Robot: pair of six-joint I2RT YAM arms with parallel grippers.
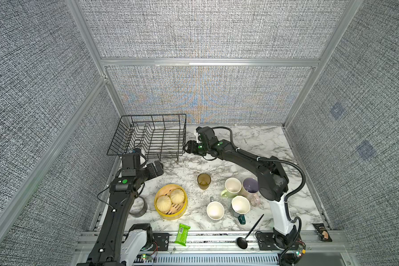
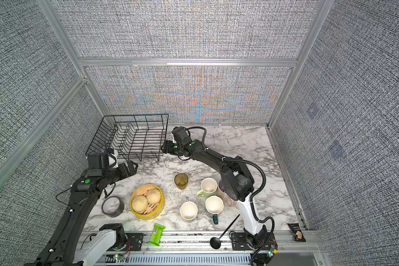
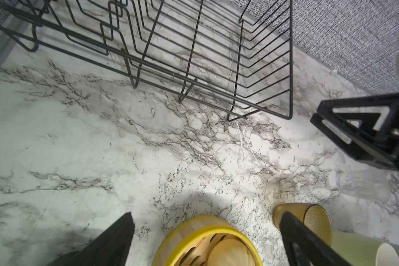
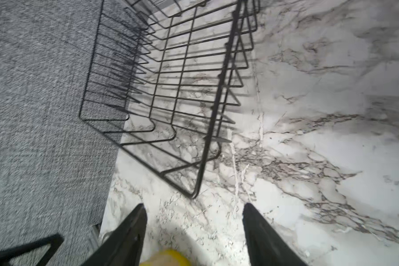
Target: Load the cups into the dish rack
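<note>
Currently cups (image 1: 232, 185) are clustered on the surface (image 1: 263, 142), well apart from the empty rack (image 1: 181, 135). Left end effector (image 1: 159, 167) is spread wide, right end effector (image 1: 187, 147) partly; nothing is gripped. Cups are judged rigid, fragile, slick; a rim pinch is advised.

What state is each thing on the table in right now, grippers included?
Rack: upright, empty.
Tumbler: upright, empty.
Green mug: upright, empty.
Pink mug: upright, partly hidden.
White mug: upright, empty.
Teal mug: upright, empty.
Clear glass: pose unclear.
Steamer: uncovered, two buns inside.
Left gripper: open, empty.
Right gripper: open, empty.
</note>
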